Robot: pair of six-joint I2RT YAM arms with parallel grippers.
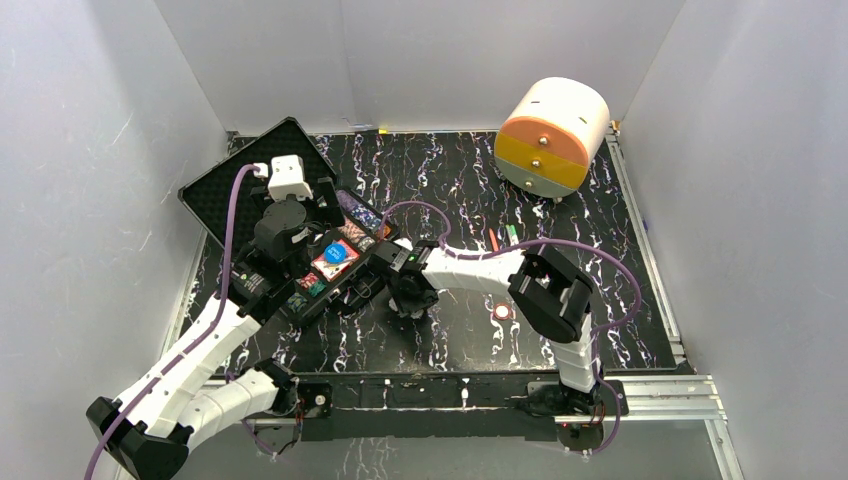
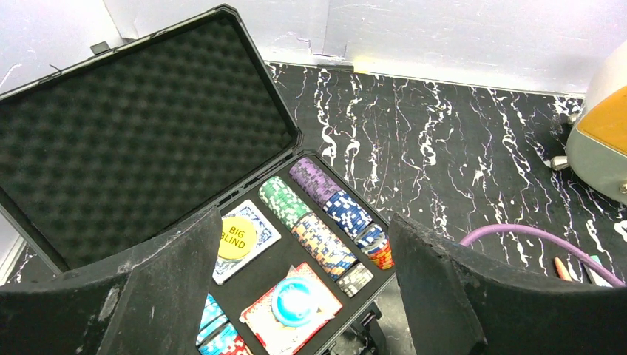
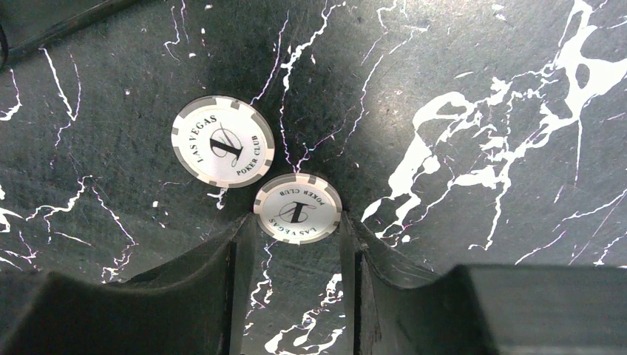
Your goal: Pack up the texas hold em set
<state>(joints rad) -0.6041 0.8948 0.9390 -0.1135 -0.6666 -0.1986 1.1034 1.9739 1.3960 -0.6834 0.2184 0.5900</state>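
The black case [image 1: 300, 300] lies open at the left of the table, its foam-lined lid [image 2: 140, 140] tilted back. Rows of coloured chips [image 2: 322, 222] fill its compartments. A yellow "BIG BLIND" button [image 2: 238, 237] rests on a blue-backed deck, and a blue round button [image 2: 298, 302] on the red-backed deck [image 2: 259, 325]. My left gripper [image 2: 304, 218] hovers over the case, open, with nothing between its fingers. My right gripper [image 3: 297, 222] is down at the table just right of the case, shut on the edges of a white-and-grey chip [image 3: 297, 207]. A second such chip [image 3: 222, 141] lies flat beside it.
One red-and-white chip [image 1: 502, 311] lies on the table by the right arm's elbow. Thin red and green pens [image 1: 502, 237] lie mid-table. A big orange-and-white cylinder [image 1: 552, 135] stands at the back right. White walls close in the left, back and right sides.
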